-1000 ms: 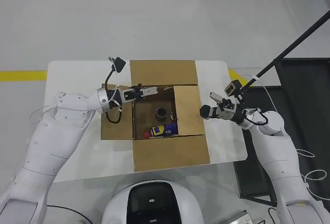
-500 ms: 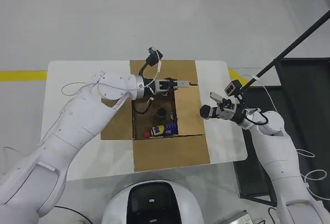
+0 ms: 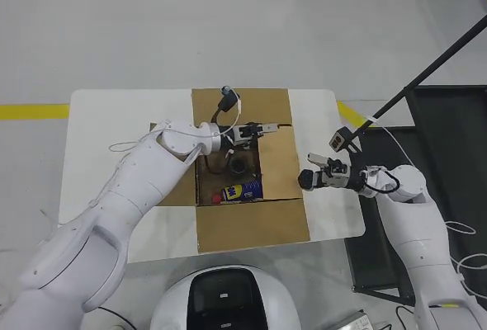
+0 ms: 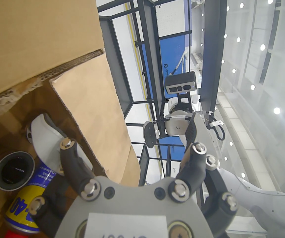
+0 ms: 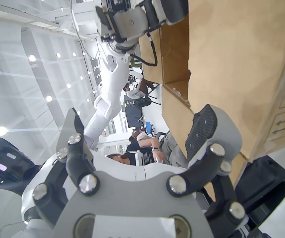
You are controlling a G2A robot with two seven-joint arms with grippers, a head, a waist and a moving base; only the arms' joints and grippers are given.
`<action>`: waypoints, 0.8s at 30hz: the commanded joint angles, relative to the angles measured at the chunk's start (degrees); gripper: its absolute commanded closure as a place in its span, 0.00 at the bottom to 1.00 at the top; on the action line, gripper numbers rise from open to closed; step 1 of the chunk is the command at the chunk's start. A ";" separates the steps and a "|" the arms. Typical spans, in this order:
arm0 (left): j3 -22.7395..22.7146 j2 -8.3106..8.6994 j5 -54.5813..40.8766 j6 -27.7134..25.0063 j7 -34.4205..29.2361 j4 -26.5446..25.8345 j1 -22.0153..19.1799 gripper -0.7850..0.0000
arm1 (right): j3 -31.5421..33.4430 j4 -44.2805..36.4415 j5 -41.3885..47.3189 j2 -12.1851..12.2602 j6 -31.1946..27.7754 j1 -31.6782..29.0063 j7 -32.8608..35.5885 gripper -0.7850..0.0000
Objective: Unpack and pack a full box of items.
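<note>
An open cardboard box (image 3: 252,223) sits mid-table with its right flap folded inward and the other flaps spread. Inside lie a blue and yellow spray can (image 3: 243,191) with a red cap and a black cup (image 3: 238,166); both also show in the left wrist view, the can (image 4: 26,199) and the cup (image 4: 13,172). My left gripper (image 3: 264,129) is open at the box's back right corner. One finger (image 4: 45,134) is inside the box and the right flap (image 4: 88,105) is between the jaws. My right gripper (image 3: 306,178) is open just outside the right flap (image 3: 278,161), holding nothing.
The white table (image 3: 111,132) has bare room to the left of the box. A black metal rack (image 3: 442,107) stands close on the right, beside the right arm. A yellow line (image 3: 21,110) crosses the floor behind.
My left arm has swung from the box's left side across to its back right corner. The right gripper has shifted slightly toward the table's front edge.
</note>
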 commanded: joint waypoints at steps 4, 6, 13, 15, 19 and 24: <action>0.16 -1.84 -0.24 -0.66 0.57 3.29 -0.11 0.00 | -1.56 -1.99 -0.94 0.21 -0.01 -0.53 2.26 0.00; 0.15 -2.72 -0.74 -0.75 1.11 4.62 -0.08 0.00 | -2.22 -2.83 -0.46 0.24 0.18 -0.83 3.13 0.00; -0.72 -5.51 -3.74 -3.28 0.79 8.85 -0.10 0.00 | -3.79 -4.64 0.47 0.47 0.77 -1.70 5.13 0.00; -1.35 -6.02 -4.78 -5.00 0.33 9.57 -0.31 0.00 | -4.23 -5.12 0.49 0.54 0.88 -1.85 5.38 0.00; -3.24 -6.71 -7.56 -8.99 -0.29 9.88 -0.84 0.00 | -4.98 -6.48 0.40 0.69 0.86 -2.17 5.81 0.00; -4.48 -7.74 -9.36 -10.58 -1.48 7.75 -1.40 0.00 | -5.92 -8.40 -0.51 0.90 0.92 -2.70 5.52 0.00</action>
